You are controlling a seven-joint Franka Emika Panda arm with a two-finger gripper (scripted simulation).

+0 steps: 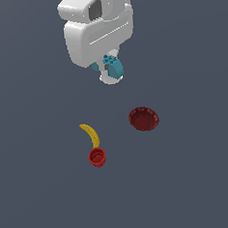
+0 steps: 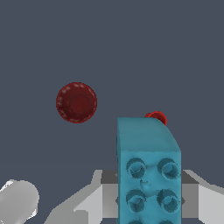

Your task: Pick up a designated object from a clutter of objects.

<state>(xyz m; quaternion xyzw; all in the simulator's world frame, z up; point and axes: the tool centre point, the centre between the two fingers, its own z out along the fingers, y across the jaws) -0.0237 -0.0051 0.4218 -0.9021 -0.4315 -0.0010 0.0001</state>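
Although the fingers themselves are mostly hidden, the claw (image 1: 110, 67) looks clenched on the small cyan-blue studded plastic brick (image 2: 148, 175), which sits right in it, raised high off the dark grey tabletop (image 1: 198, 177). In the wrist view the brick fills the space between the pale grey finger bodies either side of it, its studded face turned toward the camera and its smooth end pointing down toward the tabletop.

As a judgement, this piece should handle as a light, rigid moulding: it will not flex or crush under the fingers, so firm pressure does no harm. Its smooth glossy sides are the slippery part; the flat parallel side walls give the best purchase, with the pads pressing squarely across the narrow width. Gripping over the studs would rock it. Held near one end, as seems the case here, the long body could pivot if the arm swings sharply, so a hold closer to its middle would be steadier.

Far below the claw lie the other things. The dark red fluted bowl (image 1: 144, 119) rests well beneath it and a little to the exterior view's right. The yellow curved banana (image 1: 90, 134) and the small bright red cup (image 1: 97, 157) lie farther below, toward the exterior view's left, the banana's lower tip touching or just beside the cup. None of them is near the brick.
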